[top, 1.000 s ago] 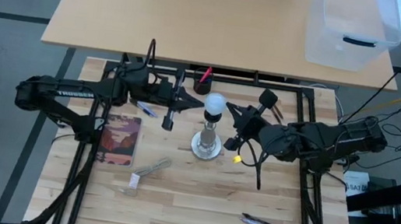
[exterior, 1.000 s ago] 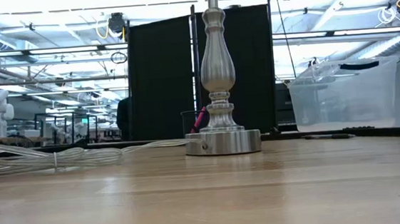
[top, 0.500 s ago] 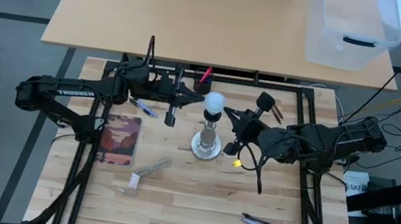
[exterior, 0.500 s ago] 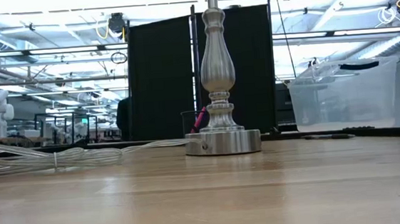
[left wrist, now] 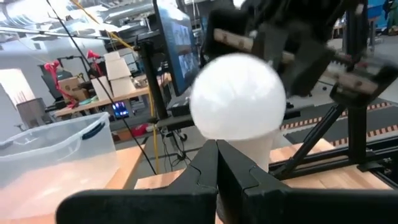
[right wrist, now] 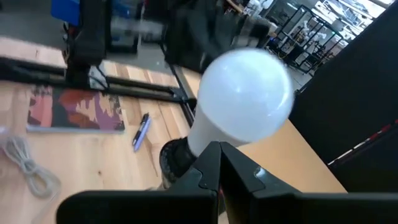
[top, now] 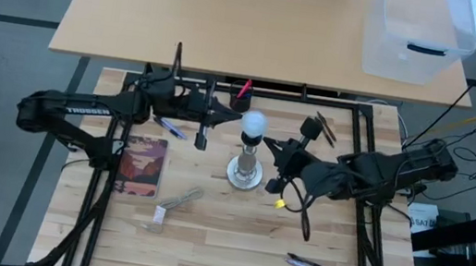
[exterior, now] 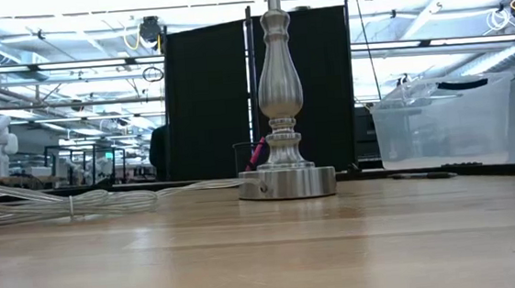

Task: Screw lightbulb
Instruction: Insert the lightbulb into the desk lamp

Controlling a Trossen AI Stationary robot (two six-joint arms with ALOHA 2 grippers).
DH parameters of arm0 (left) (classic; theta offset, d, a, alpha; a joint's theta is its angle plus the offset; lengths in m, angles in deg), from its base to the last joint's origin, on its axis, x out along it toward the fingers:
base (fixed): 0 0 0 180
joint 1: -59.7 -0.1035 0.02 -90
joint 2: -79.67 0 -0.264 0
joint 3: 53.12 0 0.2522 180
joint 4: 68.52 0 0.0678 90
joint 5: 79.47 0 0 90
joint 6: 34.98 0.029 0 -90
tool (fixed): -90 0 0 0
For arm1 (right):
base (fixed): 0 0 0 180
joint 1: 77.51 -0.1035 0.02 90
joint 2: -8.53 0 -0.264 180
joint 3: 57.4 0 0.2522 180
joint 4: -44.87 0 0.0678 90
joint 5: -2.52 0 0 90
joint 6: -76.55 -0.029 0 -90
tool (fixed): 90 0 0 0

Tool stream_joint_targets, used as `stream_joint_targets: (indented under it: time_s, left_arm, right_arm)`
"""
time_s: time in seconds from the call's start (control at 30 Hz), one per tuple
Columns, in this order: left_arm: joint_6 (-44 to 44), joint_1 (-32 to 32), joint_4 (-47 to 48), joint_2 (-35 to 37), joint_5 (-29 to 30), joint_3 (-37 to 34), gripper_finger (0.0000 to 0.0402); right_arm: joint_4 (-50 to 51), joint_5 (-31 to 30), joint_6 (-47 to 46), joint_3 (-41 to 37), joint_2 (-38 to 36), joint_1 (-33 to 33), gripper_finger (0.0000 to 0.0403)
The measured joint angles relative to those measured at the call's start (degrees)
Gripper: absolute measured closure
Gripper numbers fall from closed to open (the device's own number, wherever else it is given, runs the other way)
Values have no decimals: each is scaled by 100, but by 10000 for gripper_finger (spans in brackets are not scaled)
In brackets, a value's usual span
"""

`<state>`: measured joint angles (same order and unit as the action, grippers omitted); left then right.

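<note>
high: bulb (top: 253,123) sits atop stand (top: 246,171), mid tabletop (top: 233,235). Left tool (top: 218,116) reaches in level from the left, just beside bulb. Right tool (top: 275,145) high on the right, near bulb's base.
low: stand foot and post (exterior: 280,96) only; cable (exterior: 60,205) at left.
left wrist: fingers (left wrist: 214,171) closed together, empty, bulb (left wrist: 238,96) just ahead.
right wrist: fingers (right wrist: 217,165) closed together, empty; bulb (right wrist: 245,94) beyond, book (right wrist: 74,110) and pen (right wrist: 140,130) on tabletop.
</note>
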<state>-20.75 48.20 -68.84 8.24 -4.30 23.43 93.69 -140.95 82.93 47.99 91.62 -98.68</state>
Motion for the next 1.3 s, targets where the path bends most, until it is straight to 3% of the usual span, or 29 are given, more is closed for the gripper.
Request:
stream_joint_targets:
  time_s: [0.3, 0.47, 0.8, 1.03, 1.3]
  left_arm:
    - [49, 44, 298, 387, -113, 0, 402]
    - [250, 215, 417, 398, -583, 0, 402]
    - [410, 448, 171, 45, -724, 0, 401]
    - [384, 420, -81, -61, -722, -2, 401]
    - [155, 220, -179, -60, -693, -2, 402]
  right_arm:
    - [78, -526, 0, 0, 135, 191, 403]
    - [10, -938, 187, 0, 134, 315, 403]
    - [-797, -923, 914, 2, 130, 588, 403]
    - [-816, -514, 938, 2, 127, 619, 403]
    - [-794, -496, 885, 4, 127, 610, 403]
